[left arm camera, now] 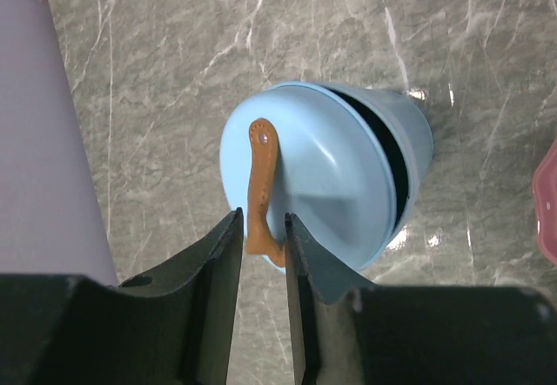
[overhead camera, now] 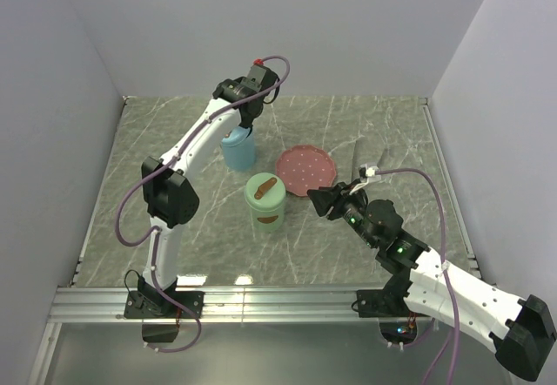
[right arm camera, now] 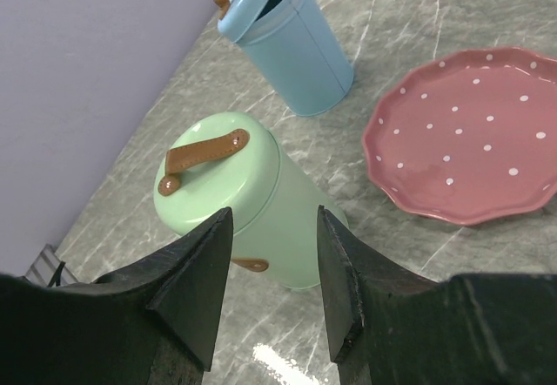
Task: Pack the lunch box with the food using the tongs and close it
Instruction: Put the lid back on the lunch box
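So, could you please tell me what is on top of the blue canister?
Its blue lid sits tilted, a dark gap open along one side. The lid's brown strap lies between the jaws of the left gripper. The contents are hidden.

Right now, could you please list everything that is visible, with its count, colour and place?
blue canister: one, light blue, behind the green one, lid tilted on top
green canister: one, pale green, brown strap, table centre, lid on
plate: one, pink with white dots, right of the canisters, nothing on it
tongs: one, grey, right of the plate
table: one, grey marble
left claw: one, black, astride the blue lid's strap, grip unclear
right claw: one, black, open, by the green canister
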